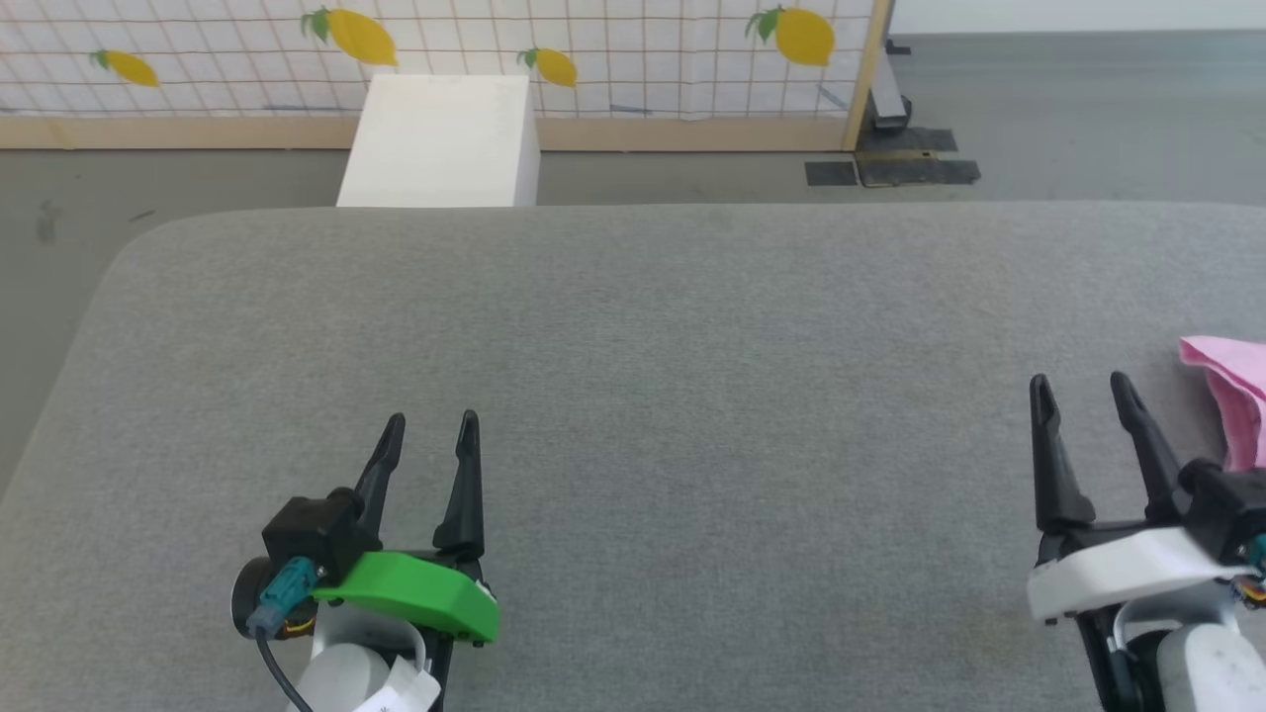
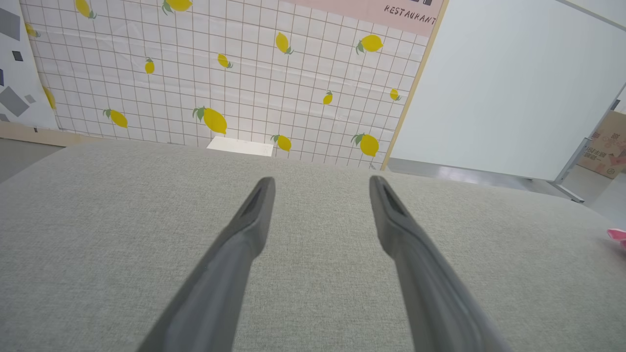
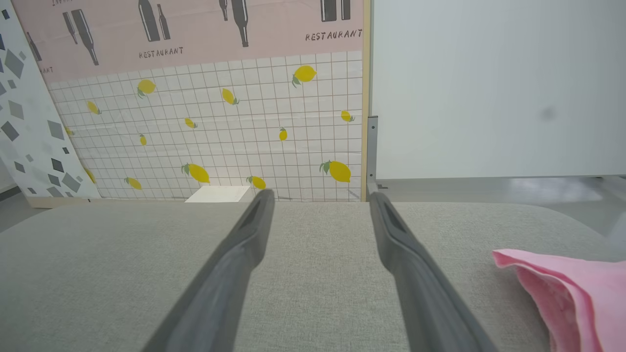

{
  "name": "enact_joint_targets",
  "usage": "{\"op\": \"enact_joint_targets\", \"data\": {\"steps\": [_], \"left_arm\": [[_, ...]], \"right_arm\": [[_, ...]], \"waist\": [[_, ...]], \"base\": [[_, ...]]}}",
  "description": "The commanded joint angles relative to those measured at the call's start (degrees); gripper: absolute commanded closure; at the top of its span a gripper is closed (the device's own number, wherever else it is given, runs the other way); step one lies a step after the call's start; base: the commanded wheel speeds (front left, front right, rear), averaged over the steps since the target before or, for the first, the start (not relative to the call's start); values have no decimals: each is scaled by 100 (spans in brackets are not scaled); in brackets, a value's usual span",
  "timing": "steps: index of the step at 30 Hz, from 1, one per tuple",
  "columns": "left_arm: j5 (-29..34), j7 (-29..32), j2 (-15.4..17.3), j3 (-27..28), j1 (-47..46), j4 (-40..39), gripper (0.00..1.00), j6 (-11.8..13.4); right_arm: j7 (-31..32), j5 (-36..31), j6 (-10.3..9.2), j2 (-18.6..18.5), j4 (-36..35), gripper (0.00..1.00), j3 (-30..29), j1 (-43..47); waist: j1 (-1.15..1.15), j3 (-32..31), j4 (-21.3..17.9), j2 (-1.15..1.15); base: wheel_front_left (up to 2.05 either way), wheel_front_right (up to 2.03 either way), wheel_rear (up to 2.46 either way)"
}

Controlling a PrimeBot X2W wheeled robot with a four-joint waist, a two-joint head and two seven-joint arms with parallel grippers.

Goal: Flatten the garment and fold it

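The pink garment lies bunched at the far right edge of the grey table, partly cut off by the frame. In the right wrist view the garment sits at the lower right, beside my fingers and apart from them. A tip of the garment peeks in at the right edge of the left wrist view. My right gripper is open and empty, just left of the cloth. My left gripper is open and empty at the lower left, far from the cloth.
A white box stands on the floor behind the table's far edge. A lemon-patterned screen with a wooden frame runs along the back. Black mats lie on the floor at the back right. The table's left corner is rounded.
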Motion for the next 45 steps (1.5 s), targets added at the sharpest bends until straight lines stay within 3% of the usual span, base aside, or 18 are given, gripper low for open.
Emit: {"op": "enact_joint_targets", "data": {"steps": [1,10,31,32,45], "left_arm": [[-37,-21,-24,-22,95,-1,0,36],[-124,-21,-25,-110,223,-34,0,149],[-105,-21,-26,-109,244,-31,0,256],[-93,0,-9,-121,193,-41,100,236],[-35,51,-8,-118,207,-80,100,242]], "right_arm": [[-2,-71,-10,74,-75,0,-11,119],[41,-207,-10,284,-244,0,-10,490],[88,-189,-10,366,-303,0,59,634],[101,-191,0,349,-288,100,55,546],[133,-217,0,348,-299,100,67,544]], "waist": [[1,-74,98,0],[1,-129,190,0],[1,-69,148,0],[1,-68,148,0],[1,-77,164,0]], "base": [[0,0,0],[0,0,0],[0,0,0],[0,0,0],[0,0,0]]}}
